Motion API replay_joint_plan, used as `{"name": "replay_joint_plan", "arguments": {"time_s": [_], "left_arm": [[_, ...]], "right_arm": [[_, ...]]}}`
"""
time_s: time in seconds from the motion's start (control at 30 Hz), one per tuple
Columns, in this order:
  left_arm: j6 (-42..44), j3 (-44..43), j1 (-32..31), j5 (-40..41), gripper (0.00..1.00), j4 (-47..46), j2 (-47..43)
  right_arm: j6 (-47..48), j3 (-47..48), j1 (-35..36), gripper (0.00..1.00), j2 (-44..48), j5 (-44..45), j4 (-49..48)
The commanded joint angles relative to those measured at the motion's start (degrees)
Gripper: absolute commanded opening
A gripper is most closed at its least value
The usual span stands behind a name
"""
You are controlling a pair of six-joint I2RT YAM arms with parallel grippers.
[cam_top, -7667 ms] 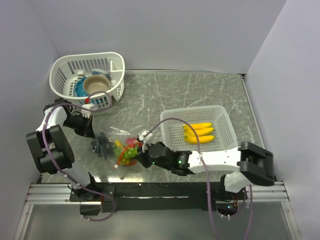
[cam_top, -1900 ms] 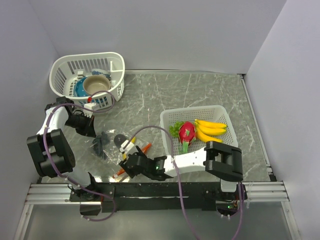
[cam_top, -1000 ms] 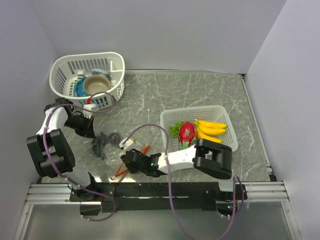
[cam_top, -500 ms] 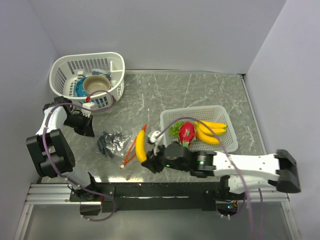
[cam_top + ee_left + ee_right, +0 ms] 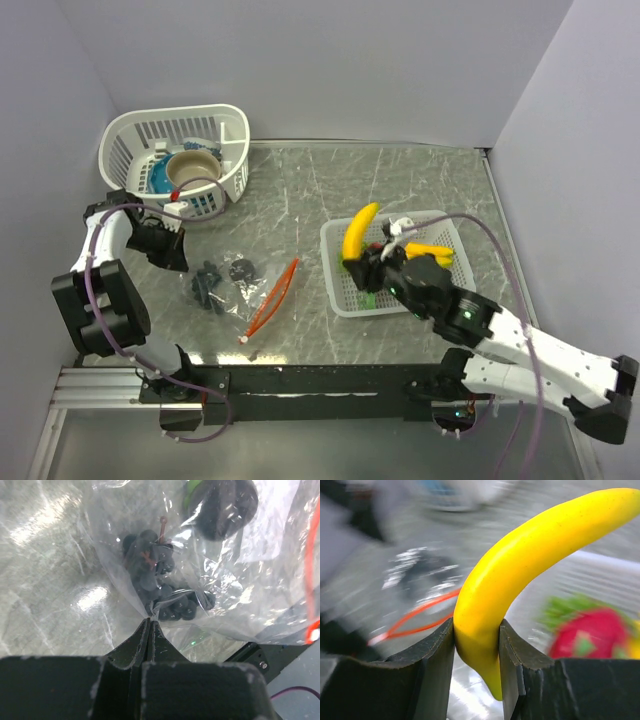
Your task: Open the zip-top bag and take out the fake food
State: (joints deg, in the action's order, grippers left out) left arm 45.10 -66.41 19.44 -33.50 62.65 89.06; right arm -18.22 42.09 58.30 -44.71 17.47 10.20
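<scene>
The clear zip-top bag (image 5: pixel 245 285) lies limp on the table, its orange-red zip strip (image 5: pixel 272 298) towards the right. Inside it are a dark grape cluster (image 5: pixel 155 582) and a dark round fruit (image 5: pixel 225 505). My left gripper (image 5: pixel 150 622) is shut on the bag's left corner; in the top view it (image 5: pixel 178 255) sits left of the bag. My right gripper (image 5: pixel 477 645) is shut on a single yellow banana (image 5: pixel 520 565) and holds it (image 5: pixel 358 232) above the left part of the rectangular white basket (image 5: pixel 332 280). A banana bunch (image 5: pixel 432 255) and a pink-red dragon fruit (image 5: pixel 590 635) lie in that basket.
A round white mesh basket (image 5: pixel 235 130) with a tan bowl (image 5: pixel 192 170) and a blue item stands at the back left. Grey walls close in the back and both sides. The right wrist view is blurred by motion.
My right gripper has carried the single banana from beside the bag up and right to above the rectangular basket. The bag has settled flat. The left gripper has kept its hold.
</scene>
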Motion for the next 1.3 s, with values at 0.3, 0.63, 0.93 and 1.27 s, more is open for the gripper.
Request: {"name": "replay_joint_plan", "arguments": {"time_s": [0.3,0.63,0.93,1.27], "left_arm": [[-4.67,2.96,-5.47,3.0,0.01,-4.21,-6.79],[-5.46,2.78,-5.38,3.69,0.01,-6.57,-3.46],[-6.52,6.82,-5.38,8.53,0.01,-13.34,-0.99],[-5.9,8.32,-5.38,9.85,0.01,-14.75,-0.73]], "right_arm": [[-9.73,1.85,-11.46,1.0,-13.65,19.43,5.53],[3.97,3.44,12.08,1.0,-17.59,16.89,-8.43],[0.99,5.72,21.24,0.74,-37.02,15.14,-17.31],[3.63,14.94,20.19,0.79,-49.15,12.59,-21.18]]}}
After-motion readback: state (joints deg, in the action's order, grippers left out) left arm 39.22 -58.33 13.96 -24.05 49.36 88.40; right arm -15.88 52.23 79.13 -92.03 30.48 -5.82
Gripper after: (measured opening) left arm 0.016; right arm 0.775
